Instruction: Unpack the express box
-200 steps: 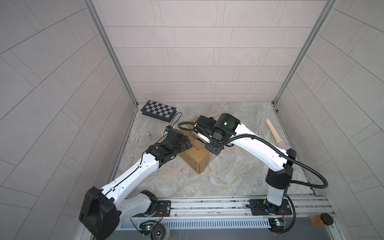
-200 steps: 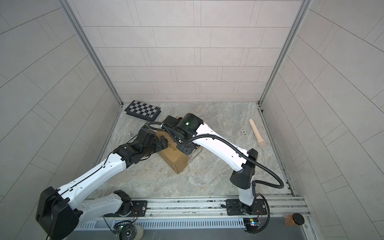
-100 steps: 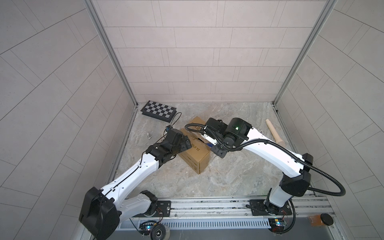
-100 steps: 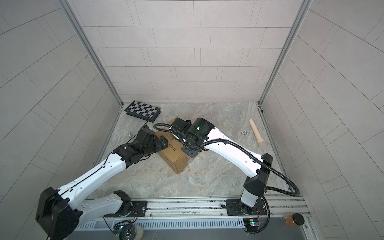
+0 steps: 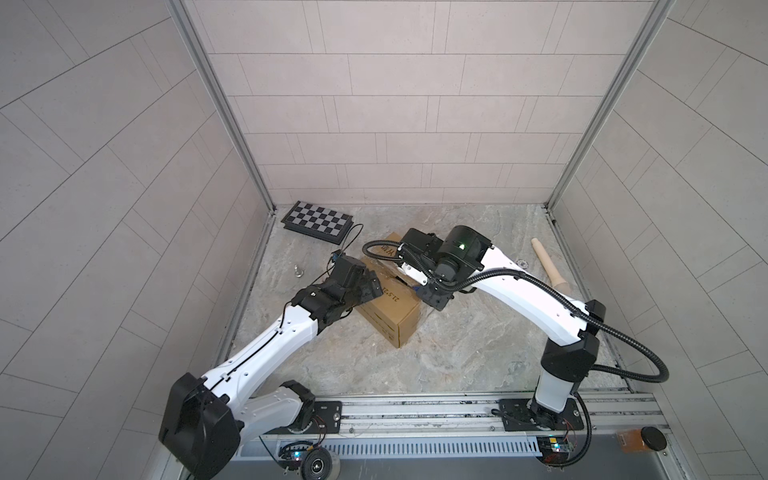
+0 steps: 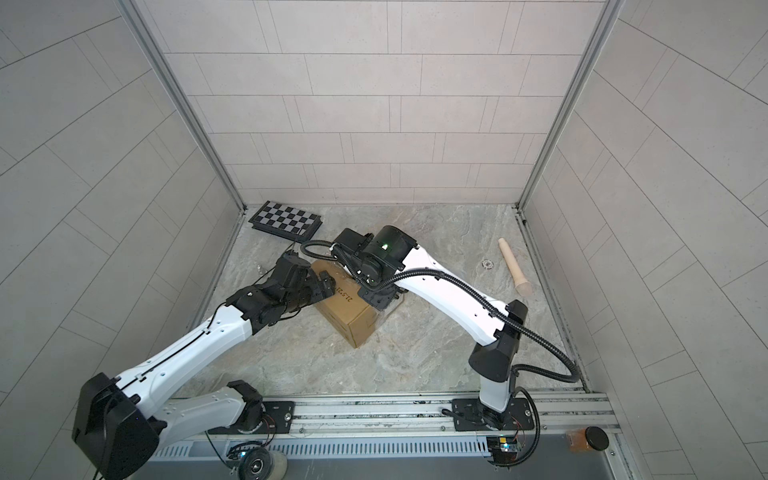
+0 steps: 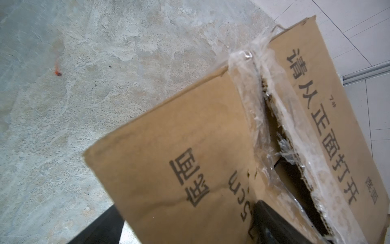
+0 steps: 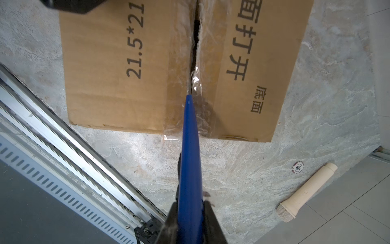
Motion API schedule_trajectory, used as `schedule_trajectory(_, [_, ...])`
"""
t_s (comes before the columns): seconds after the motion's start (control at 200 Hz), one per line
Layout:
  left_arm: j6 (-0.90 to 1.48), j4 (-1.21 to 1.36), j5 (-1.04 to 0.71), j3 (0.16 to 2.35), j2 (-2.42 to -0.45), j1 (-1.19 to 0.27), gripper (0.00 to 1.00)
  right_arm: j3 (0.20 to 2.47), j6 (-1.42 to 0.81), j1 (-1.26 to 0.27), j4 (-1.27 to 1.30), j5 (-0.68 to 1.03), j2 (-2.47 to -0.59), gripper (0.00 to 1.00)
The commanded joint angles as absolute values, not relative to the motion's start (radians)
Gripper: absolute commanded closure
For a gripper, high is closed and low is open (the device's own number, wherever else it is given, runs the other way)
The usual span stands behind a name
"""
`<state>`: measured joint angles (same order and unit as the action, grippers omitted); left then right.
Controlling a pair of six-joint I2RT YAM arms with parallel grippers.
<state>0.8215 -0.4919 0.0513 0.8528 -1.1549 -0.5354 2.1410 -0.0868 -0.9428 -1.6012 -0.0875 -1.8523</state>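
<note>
The express box (image 5: pixel 390 309) (image 6: pixel 349 313) sits on the mottled stone-look floor (image 5: pixel 457 357), a little left of the middle, turned so one corner points at the metal rail (image 5: pixel 415 409). It is a blocky carton of matte brown corrugated cardboard with black print across the top flaps.

In the left wrist view the box (image 7: pixel 185 164) shows its centre seam: the clear tape (image 7: pixel 249 88) is wrinkled, whitish and torn, and the flaps stand apart along a dark slit with ragged fluted edges.

The left gripper (image 5: pixel 368 286) is spread wide across the box's near top edge, one black finger (image 7: pixel 272 221) over the flap beside the slit and the other down beside the carton wall. From these angles it is unclear whether the pads press on the cardboard.

The right gripper (image 8: pixel 190 208) is clenched on a smooth blue tool (image 8: pixel 190 147), a long tapering handle whose thin metal blade reaches into the taped seam of the box (image 8: pixel 126 74) near its edge.

A flat chequered board (image 5: pixel 318 217) lies in the back left corner. A cream, round-bodied handle (image 8: pixel 306 191) and a small round chip (image 8: pixel 297 167) lie close together, to the right.
</note>
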Motion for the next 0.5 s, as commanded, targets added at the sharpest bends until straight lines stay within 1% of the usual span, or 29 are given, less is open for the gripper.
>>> schedule_trajectory(0.0, [0.786, -0.752, 0.147, 0.794, -1.198, -0.509, 0.02, 2.197, -0.085, -0.94, -1.672, -0.05, -1.934, 1.0])
schedule_trajectory(0.14, [0.779, -0.746, 0.146, 0.794, -1.218, -0.509, 0.02, 2.162, -0.067, -0.945, -1.67, -0.059, -1.905, 1.0])
schedule_trajectory(0.35, [0.769, -0.74, 0.159, 0.787, -1.253, -0.509, 0.02, 1.982, -0.07, -0.943, -1.662, -0.138, -1.733, 1.0])
schedule_trajectory(0.496, [0.758, -0.735, 0.166, 0.782, -1.269, -0.476, 0.03, 1.941, -0.077, -0.934, -1.668, -0.128, -1.655, 1.0])
